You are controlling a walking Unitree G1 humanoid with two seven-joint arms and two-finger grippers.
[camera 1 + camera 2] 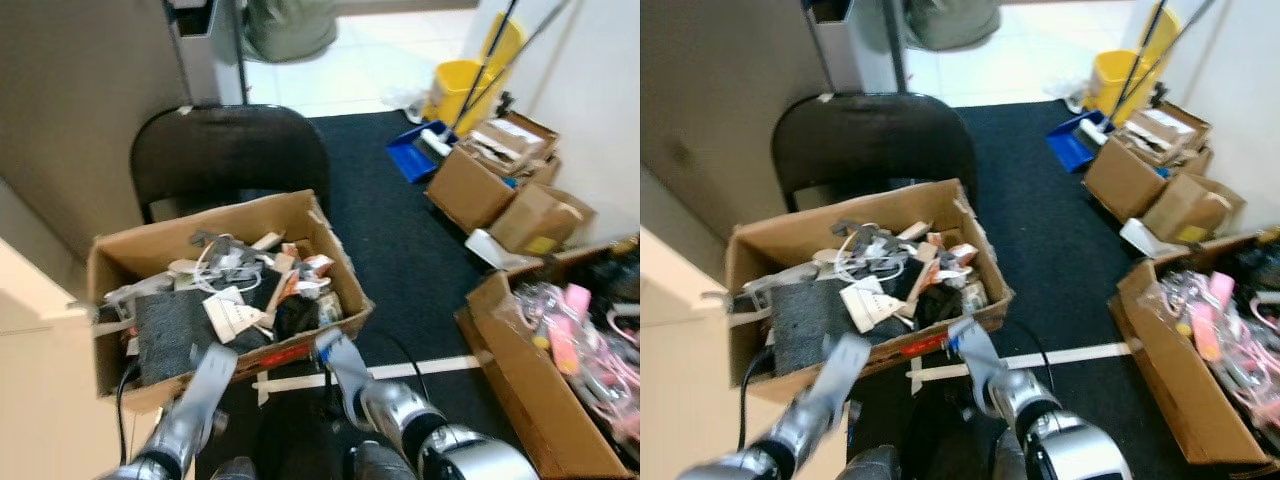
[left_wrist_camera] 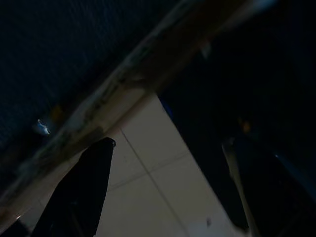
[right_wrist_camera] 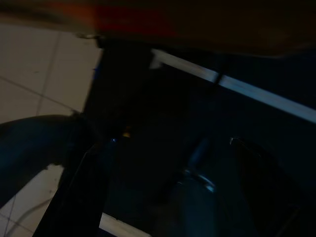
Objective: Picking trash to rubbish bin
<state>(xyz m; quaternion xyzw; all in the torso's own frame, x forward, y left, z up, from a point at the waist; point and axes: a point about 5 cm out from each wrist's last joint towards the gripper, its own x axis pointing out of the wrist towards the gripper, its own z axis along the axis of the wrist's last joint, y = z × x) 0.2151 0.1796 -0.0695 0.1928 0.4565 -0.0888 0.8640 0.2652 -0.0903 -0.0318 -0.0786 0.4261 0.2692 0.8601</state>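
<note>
Left eye view: cardboard box full of trash, near, before a black chair.
Left gripper: under the box's near edge, fingers apart.
Right gripper: likewise, fingers apart.

Cardboard box: brown with a red marking on its near side, holding mixed white, grey and orange-red trash. Chair at 12 o'clock of the box: black. Carpet: black, crossed by a white tape line. Floor tiles at 12 o'clock: pale cream. Mop bucket at 1 o'clock: yellow. Dustpan: blue. Box at 4 o'clock: brown, containing pink items. Arms: silver.
</note>
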